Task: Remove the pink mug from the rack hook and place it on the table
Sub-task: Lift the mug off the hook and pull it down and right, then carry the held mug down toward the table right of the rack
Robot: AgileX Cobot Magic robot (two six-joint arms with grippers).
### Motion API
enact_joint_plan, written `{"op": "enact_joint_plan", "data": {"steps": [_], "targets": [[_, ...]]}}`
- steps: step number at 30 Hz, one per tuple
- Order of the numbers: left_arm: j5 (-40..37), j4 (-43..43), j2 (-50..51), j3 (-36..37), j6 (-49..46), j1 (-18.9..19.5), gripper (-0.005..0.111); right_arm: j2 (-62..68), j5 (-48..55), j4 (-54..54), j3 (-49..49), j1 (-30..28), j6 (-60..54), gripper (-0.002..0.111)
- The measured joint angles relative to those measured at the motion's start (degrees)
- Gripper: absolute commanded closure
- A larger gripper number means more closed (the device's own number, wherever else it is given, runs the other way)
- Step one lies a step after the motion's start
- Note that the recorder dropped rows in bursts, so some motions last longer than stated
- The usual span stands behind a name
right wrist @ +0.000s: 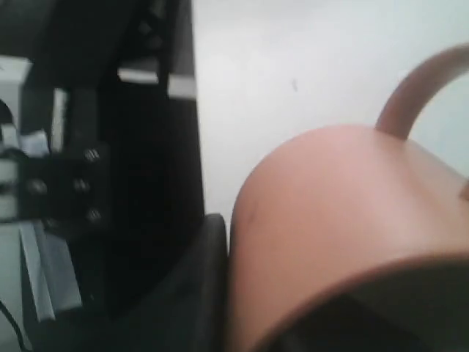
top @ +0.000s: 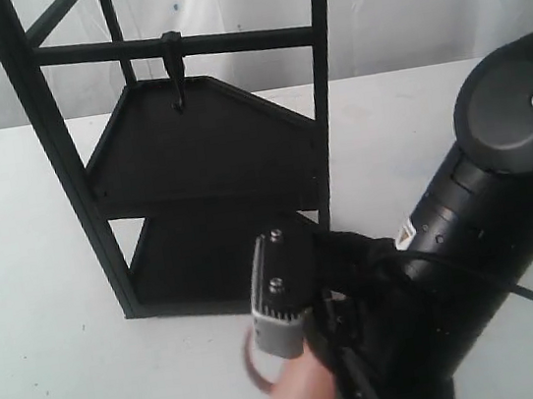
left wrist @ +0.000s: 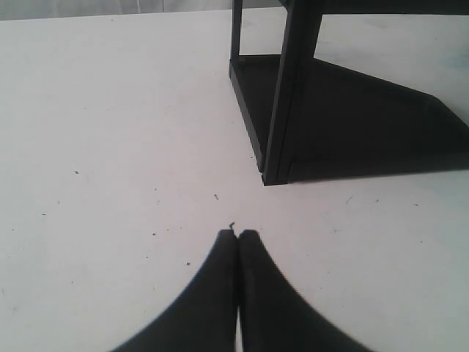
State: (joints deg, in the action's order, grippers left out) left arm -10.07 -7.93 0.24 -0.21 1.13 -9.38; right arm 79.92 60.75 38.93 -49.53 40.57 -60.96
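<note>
The pink mug (top: 299,398) is off the rack hook (top: 174,73), which hangs bare from the black crossbar. My right gripper (top: 320,366) is shut on the mug low over the table (top: 55,388), in front of the rack. The mug (right wrist: 330,220) fills the right wrist view, its loop handle (right wrist: 414,88) pointing away. One finger (right wrist: 198,293) presses on its outer wall. Whether the mug touches the table cannot be told. My left gripper (left wrist: 238,233) is shut and holds nothing above the bare tabletop (left wrist: 110,147).
The tall black two-shelf rack (top: 200,149) stands at the back left of the middle; its lower shelf and a post (left wrist: 282,95) lie just beyond my left gripper. The bulky right arm (top: 503,186) hides the right front. White curtains hang behind.
</note>
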Motion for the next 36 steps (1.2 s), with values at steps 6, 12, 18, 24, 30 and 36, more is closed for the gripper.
{"op": "enact_joint_plan", "data": {"steps": [6,12,18,24,30,36], "targets": [[0.0,0.0,0.0,0.0,0.0,0.0,0.107,0.0,-4.0,-16.41,1.12,0.0,15.24,0.108],[0.0,0.0,0.0,0.0,0.0,0.0,0.107,0.0,-8.66,-17.91,3.45,0.0,17.27,0.108],[0.0,0.0,0.0,0.0,0.0,0.0,0.107,0.0,-10.76,-18.29,5.45,0.0,17.46,0.108],[0.0,0.0,0.0,0.0,0.0,0.0,0.107,0.0,-12.23,-19.4,5.67,0.0,18.28,0.108],[0.0,0.0,0.0,0.0,0.0,0.0,0.107,0.0,-14.08,-25.35,5.67,0.0,24.04,0.108],[0.0,0.0,0.0,0.0,0.0,0.0,0.107,0.0,-15.42,-27.27,6.07,0.0,26.77,0.108]]}}
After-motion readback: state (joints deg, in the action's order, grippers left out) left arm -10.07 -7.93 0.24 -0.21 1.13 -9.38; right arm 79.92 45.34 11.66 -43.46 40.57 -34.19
